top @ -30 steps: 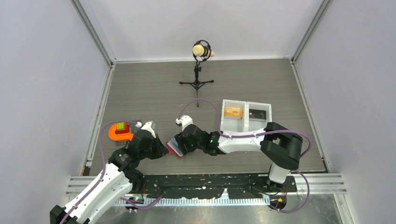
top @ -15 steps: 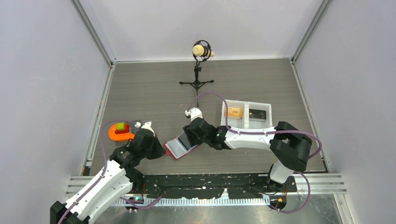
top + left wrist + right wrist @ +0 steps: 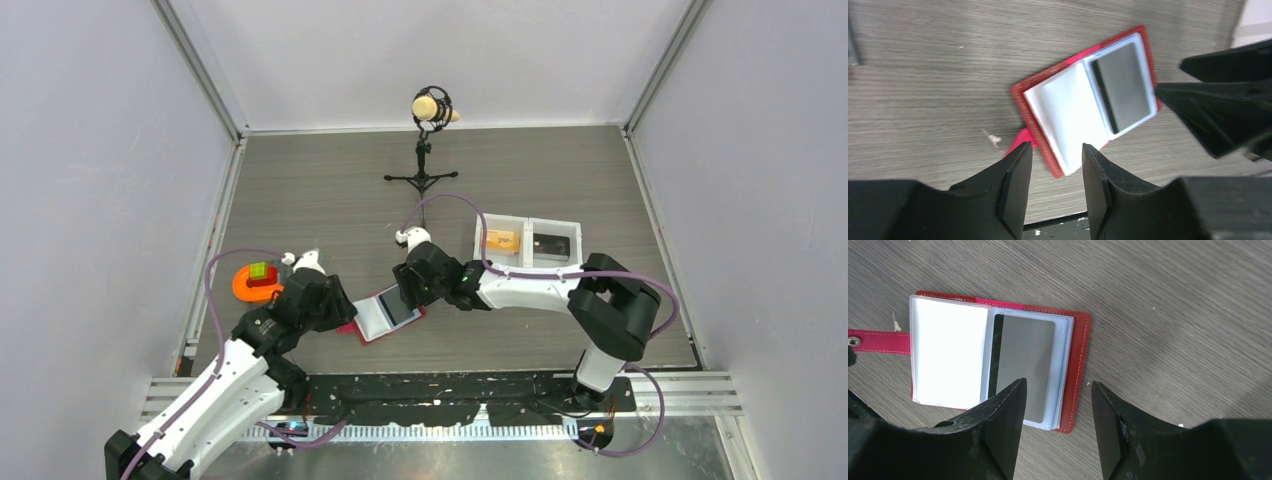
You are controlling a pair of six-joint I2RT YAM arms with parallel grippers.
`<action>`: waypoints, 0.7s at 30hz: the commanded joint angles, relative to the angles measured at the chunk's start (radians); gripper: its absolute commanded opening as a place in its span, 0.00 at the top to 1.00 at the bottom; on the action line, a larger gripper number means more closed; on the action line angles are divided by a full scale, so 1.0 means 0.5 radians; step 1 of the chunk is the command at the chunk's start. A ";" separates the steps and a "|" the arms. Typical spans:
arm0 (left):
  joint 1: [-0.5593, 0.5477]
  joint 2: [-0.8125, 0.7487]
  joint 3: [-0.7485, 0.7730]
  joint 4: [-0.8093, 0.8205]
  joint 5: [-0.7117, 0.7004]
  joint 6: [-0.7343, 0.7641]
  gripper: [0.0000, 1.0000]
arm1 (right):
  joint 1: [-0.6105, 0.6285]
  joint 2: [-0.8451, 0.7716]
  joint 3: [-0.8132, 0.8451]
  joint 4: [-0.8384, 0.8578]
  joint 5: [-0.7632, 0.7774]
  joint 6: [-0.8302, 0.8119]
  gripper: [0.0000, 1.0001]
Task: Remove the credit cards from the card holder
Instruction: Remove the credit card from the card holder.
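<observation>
— Well, the card holder (image 3: 385, 312) lies open and flat on the tabletop (image 3: 330, 190), low in the middle of the top view, between the two arms. Is a card showing?

— One dark grey card (image 3: 1023, 365) sits in the clear pocket of the leaf under the right gripper (image 3: 1058, 385). The other leaf shows only pale pocket, and no second card can be made out.

— And the jaws?

— Both pairs stand apart, grasping nothing. The left gripper (image 3: 1056, 147) hangs over the holder's opposite corner, beside the red strap (image 3: 1020, 139).

— So how should the step go?

— Probably the left gripper should pin the empty leaf so the holder cannot slide. The right one could then nip the card's edge and draw it along the pocket rather than upward, or the whole booklet may lift. Which side the pocket opens on cannot be told.

— Room to move?

— Bare tabletop lies above the holder in the top view, good for laying the card down. The white tray (image 3: 527, 217) is near on the right of the frame and the orange piece (image 3: 245, 288) near on the left. The tabletop's front edge is close below, so a pull is better aimed away from it.
</observation>
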State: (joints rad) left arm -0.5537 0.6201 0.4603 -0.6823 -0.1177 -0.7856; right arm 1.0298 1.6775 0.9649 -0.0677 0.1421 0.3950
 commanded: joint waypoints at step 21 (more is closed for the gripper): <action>0.006 0.364 -0.237 0.793 0.456 -0.036 0.61 | 0.055 0.109 -0.083 0.126 -0.252 0.197 0.59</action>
State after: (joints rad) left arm -0.5541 0.7986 0.3588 -0.3538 0.1032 -0.7906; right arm 1.0348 1.7435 0.9443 -0.0433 0.0322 0.4553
